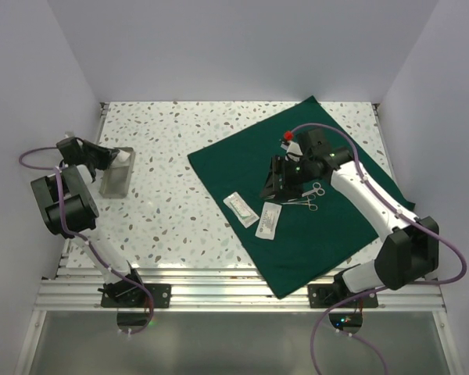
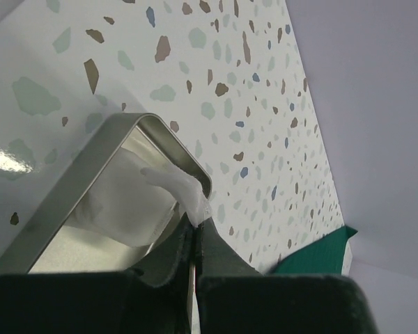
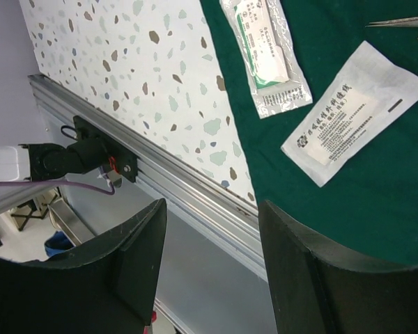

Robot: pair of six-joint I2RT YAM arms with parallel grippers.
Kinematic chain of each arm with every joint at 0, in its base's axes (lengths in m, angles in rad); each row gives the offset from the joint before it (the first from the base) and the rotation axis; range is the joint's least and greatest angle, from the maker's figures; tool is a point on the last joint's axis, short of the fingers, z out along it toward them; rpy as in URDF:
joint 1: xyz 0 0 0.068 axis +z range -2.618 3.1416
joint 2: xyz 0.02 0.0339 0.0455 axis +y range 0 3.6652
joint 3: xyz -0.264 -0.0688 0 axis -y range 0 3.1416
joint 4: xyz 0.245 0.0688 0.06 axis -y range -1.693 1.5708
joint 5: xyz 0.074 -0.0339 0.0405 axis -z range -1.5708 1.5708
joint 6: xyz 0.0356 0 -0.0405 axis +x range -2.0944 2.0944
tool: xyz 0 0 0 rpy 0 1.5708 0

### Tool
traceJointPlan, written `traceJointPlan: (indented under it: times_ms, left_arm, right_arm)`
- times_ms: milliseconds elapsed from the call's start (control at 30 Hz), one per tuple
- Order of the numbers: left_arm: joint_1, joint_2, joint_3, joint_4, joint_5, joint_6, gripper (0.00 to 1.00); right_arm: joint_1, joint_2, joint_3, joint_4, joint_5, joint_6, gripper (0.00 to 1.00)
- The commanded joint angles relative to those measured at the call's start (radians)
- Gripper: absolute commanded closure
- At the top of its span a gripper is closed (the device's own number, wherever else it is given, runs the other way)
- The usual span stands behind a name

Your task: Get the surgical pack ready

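Note:
The dark green drape (image 1: 313,234) of the surgical pack lies spread flat on the right of the table. Two white packets (image 1: 240,208) (image 1: 268,220) and silver instruments (image 1: 311,194) rest on it. My right gripper (image 1: 277,178) hovers open above the drape with nothing between its fingers (image 3: 212,209); below it I see the packets (image 3: 265,52) (image 3: 355,115). At the far left stands the small steel tray (image 1: 109,187). My left gripper (image 1: 105,158) is shut on the corner of a white cloth (image 2: 125,202) that lies in the tray (image 2: 70,181); the jaws (image 2: 197,226) pinch its edge.
Speckled tabletop (image 1: 172,156) lies between tray and drape. An aluminium rail (image 1: 219,293) runs along the near edge. White walls close in the back and both sides. The drape's near corner hangs over the rail.

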Motion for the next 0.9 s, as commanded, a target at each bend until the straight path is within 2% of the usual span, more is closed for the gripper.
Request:
traceJointPlan:
  times_ms: [0, 267, 367, 400, 433, 567, 600, 667, 767, 867]
  left_arm:
    - [0.008, 0.04, 0.045, -0.022, -0.035, 0.019, 1.0]
    - [0.005, 0.098, 0.107, -0.132, -0.079, 0.069, 1.0]
    - [0.002, 0.114, 0.147, -0.21, -0.109, 0.097, 0.77]
    - [-0.001, 0.114, 0.168, -0.233, -0.125, 0.103, 0.63]
    - [-0.007, 0.106, 0.179, -0.317, -0.141, 0.111, 0.57]
    - [-0.036, 0.052, 0.206, -0.456, -0.196, 0.161, 0.32]
    - [-0.056, 0.037, 0.234, -0.536, -0.235, 0.171, 0.25]
    - [-0.072, 0.025, 0.257, -0.607, -0.262, 0.187, 0.23]
    - [-0.088, -0.018, 0.259, -0.686, -0.303, 0.189, 0.13]
    - [-0.099, -0.063, 0.262, -0.756, -0.404, 0.191, 0.05]
  right_arm:
    - [-0.005, 0.011, 0.027, 0.033, -0.026, 0.003, 0.41]
    - [-0.007, 0.024, 0.001, 0.056, -0.025, 0.017, 0.41]
    - [-0.007, 0.022, -0.017, 0.066, -0.023, 0.025, 0.41]
    - [-0.005, 0.02, -0.022, 0.064, -0.023, 0.023, 0.41]
    - [-0.005, 0.02, -0.022, 0.063, -0.019, 0.023, 0.41]
    - [-0.005, 0.024, -0.012, 0.044, -0.011, 0.022, 0.41]
    - [-0.005, 0.03, -0.006, 0.032, -0.009, 0.022, 0.41]
    - [-0.007, 0.033, 0.004, 0.01, 0.006, 0.014, 0.41]
    - [-0.007, 0.031, 0.018, -0.014, 0.024, 0.0, 0.41]
    - [-0.007, 0.039, 0.052, -0.074, 0.053, -0.041, 0.4]
